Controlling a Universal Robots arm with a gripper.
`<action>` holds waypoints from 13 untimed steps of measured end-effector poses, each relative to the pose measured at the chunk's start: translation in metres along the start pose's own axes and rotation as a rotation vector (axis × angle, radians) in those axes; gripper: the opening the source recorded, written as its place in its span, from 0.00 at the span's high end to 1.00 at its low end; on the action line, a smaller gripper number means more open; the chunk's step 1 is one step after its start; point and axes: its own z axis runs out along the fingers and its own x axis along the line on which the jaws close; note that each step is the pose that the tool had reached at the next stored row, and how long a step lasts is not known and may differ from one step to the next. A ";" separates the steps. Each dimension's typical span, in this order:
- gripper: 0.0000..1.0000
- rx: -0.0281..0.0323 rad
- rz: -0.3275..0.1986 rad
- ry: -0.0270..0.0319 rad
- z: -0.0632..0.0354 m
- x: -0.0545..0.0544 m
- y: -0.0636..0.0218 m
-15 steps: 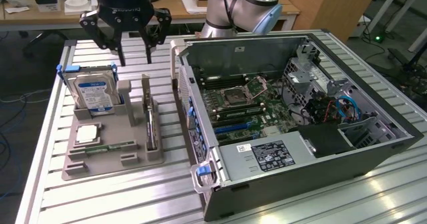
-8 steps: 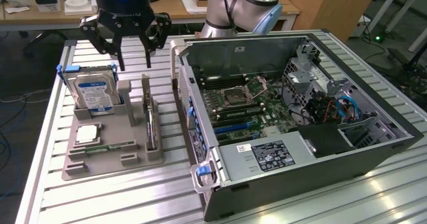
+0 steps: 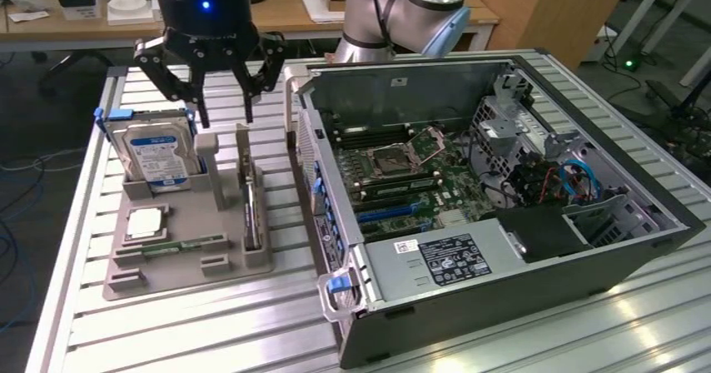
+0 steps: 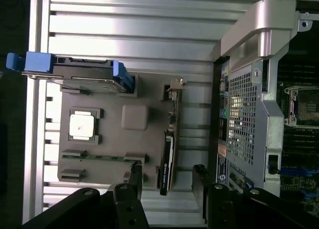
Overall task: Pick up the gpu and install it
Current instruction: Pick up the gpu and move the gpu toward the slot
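Pincer: the pincer [image 3: 223,116] hangs above the far end of the grey tray [image 3: 189,266], jaws spread wide, nothing between them. It is clear of every part.
Pincer, wrist view: two dark fingers [image 4: 130,186] reach into the picture; one end of the gpu shows between them, far below, with a gap on either side.
Gpu: the gpu [image 3: 251,216] stands on its long edge in a slotted holder of the tray, on the side nearest the computer case [image 3: 500,265]. It is not gripped. In the wrist view the gpu [image 4: 169,149] shows as a thin dark board seen edge-on, with its silvery bracket at the end away from the fingers.
Hard drive: the hard drive [image 3: 156,156] stands upright in its own holder at the tray's far corner, towards the exterior view's left, blue-white label facing the camera, blue rails on its sides. Well apart from the gpu.
Processor: a square chip [image 3: 146,221] lies flat in a tray pocket in front of the hard drive.
Memory: a narrow green memory stick [image 3: 183,245] stands on its long edge just in front of the chip.
Case: lies open on its side, just beside the tray; the motherboard [image 3: 411,181] is exposed.
Desk: a slatted aluminium desk [image 3: 166,331] carries tray and case.
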 end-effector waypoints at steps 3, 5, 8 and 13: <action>0.47 -0.0001 0.000 -0.0001 0.0040 -0.001 -0.0005; 0.47 -0.0002 -0.001 -0.0001 0.0062 -0.001 -0.0010; 0.47 -0.0002 -0.001 -0.0001 0.0099 -0.001 -0.0017; 0.47 -0.0001 -0.002 0.0000 0.0166 -0.001 -0.0025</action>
